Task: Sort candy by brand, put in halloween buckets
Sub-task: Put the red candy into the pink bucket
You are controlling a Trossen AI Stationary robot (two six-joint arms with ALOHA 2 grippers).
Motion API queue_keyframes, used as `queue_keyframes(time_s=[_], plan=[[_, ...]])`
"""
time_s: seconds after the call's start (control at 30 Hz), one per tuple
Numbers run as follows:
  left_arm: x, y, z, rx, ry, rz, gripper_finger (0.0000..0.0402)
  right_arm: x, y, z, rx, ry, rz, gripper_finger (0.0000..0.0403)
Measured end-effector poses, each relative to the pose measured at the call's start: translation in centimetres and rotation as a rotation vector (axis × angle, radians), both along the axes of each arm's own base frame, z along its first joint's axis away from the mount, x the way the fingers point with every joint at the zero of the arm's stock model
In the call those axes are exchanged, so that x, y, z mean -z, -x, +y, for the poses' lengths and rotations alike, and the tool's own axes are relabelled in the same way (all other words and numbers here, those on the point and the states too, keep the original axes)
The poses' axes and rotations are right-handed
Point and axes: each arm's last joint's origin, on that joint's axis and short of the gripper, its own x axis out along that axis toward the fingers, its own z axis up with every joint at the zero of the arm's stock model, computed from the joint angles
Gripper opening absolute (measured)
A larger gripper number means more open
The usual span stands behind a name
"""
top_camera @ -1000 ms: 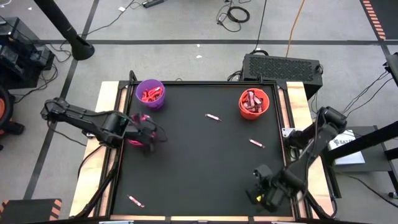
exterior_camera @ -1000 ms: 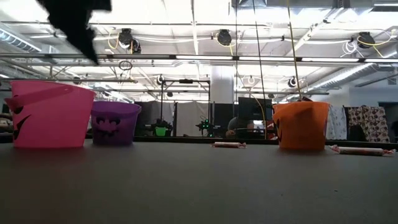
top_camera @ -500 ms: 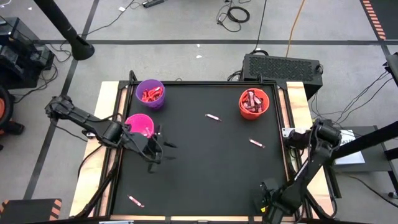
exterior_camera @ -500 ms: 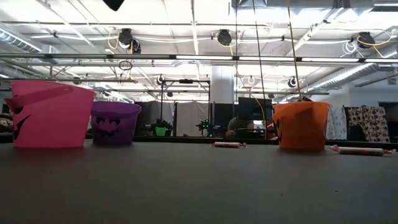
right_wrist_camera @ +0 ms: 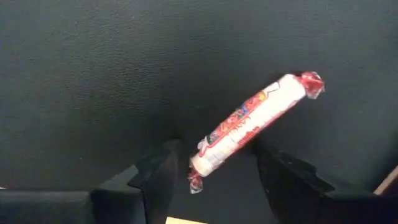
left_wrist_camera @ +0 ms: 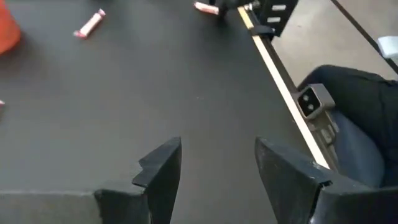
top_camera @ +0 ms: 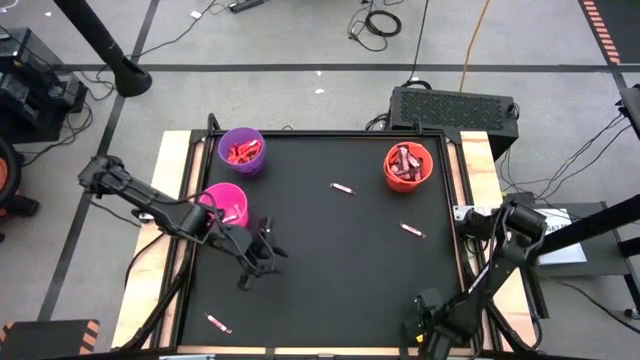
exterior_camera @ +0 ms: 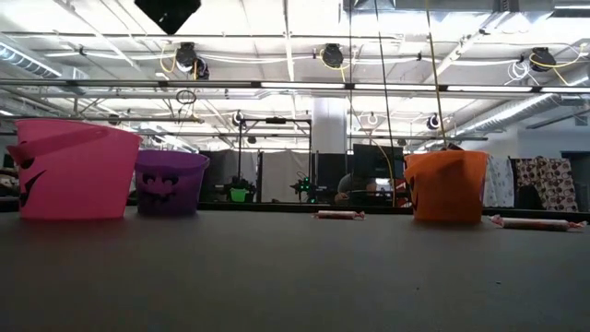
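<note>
My right gripper (right_wrist_camera: 214,180) is open at the mat's near right corner (top_camera: 430,335). Its fingers stand on either side of the near end of a pinkish-white candy stick (right_wrist_camera: 249,121) that lies flat on the mat. My left gripper (top_camera: 262,255) hangs open above bare mat, right of and nearer than the pink bucket (top_camera: 225,205); its fingers (left_wrist_camera: 158,171) are empty. The purple bucket (top_camera: 241,150) holds red packets and the orange bucket (top_camera: 408,166) holds brown-red bars. Loose candy sticks lie at mid-mat (top_camera: 343,188), on the right (top_camera: 413,230) and near the left edge (top_camera: 218,322).
The three buckets stand along the far and left part of the black mat (top_camera: 330,270), which has a raised frame and wooden side strips (top_camera: 170,160). The low view shows the pink (exterior_camera: 74,171), purple (exterior_camera: 171,183) and orange (exterior_camera: 445,184) buckets with two sticks (exterior_camera: 338,215), one left and one right of the orange bucket.
My left gripper has left its place over the pink bucket and moved toward the near edge and the right, out over bare mat. My right gripper has moved toward the near edge at the right corner.
</note>
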Motion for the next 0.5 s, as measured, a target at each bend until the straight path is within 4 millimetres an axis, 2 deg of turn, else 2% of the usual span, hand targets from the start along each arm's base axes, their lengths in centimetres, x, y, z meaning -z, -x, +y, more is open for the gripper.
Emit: queue_keyframes(time_s=[0.2, 0.5], plan=[[0.9, -0.1, -1.4, 0.047, -0.013, 0.03, 0.021, 0.2, 0.1, -0.1, -0.037, -0.01, -0.003, 0.0186], [2.3, -0.8, -2.5, 0.07, -0.034, 0.064, 0.021, -0.8, 0.0, -0.8, -0.08, -0.04, 0.017, 0.0046]])
